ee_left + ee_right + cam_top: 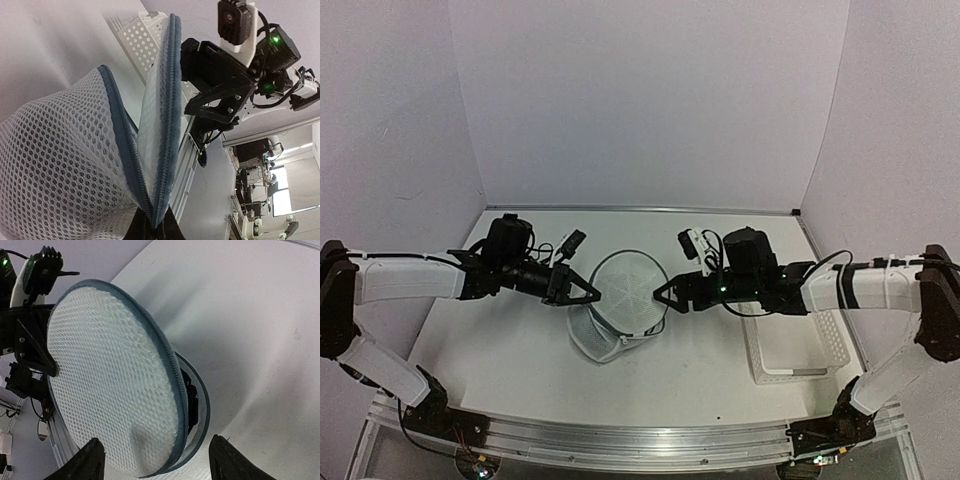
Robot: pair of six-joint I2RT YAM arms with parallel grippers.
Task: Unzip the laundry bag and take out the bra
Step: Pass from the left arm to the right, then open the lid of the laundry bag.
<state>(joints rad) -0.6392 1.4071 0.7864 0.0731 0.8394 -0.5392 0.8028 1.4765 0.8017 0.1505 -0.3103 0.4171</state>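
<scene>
Midway across the desk, toward its near edge, your laundry bag (pixel 605 335) stands as a white honeycomb-mesh cylinder, its round blue-rimmed lid (pixel 628 288) tipped up. Dark fabric, probably the bra (pixel 191 396), shows inside the gap. Your left end effector (pixel 588 292), reaching level, pinches the zippered rim. Your right end effector (pixel 663 295) faces it, fingers spread.

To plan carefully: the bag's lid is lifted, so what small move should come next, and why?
Probably the right hand, open, should move up a little and close on the rim, so that the left can let go: the left hand pinches the lid's rim up, and what looks like the dark bra shows inside the laundry bag.
</scene>
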